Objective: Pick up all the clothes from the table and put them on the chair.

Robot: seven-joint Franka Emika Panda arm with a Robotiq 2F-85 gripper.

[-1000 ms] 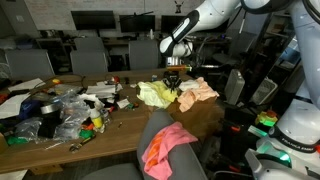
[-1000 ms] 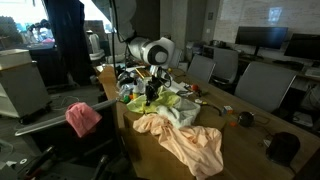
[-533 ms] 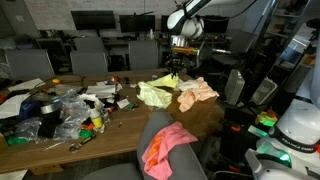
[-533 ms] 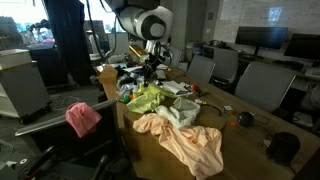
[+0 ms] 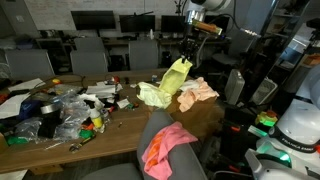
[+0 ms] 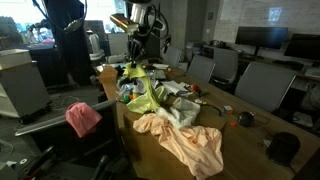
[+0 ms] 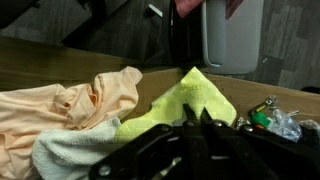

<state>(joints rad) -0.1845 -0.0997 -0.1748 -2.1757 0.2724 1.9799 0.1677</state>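
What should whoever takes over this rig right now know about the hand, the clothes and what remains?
Hand: shut on the yellow cloth, raised above the table; the cloth's lower part lies on the table.
Done: the pink cloth lies on the chair.
Left: carry the yellow cloth to the chair, then the peach cloth and a whitish cloth beside it, both on the table.

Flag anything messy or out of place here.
A heap of bags and wrappers clutters one end of the table. The peach cloth lies crumpled at the other end. The hand holds the yellow cloth half lifted.
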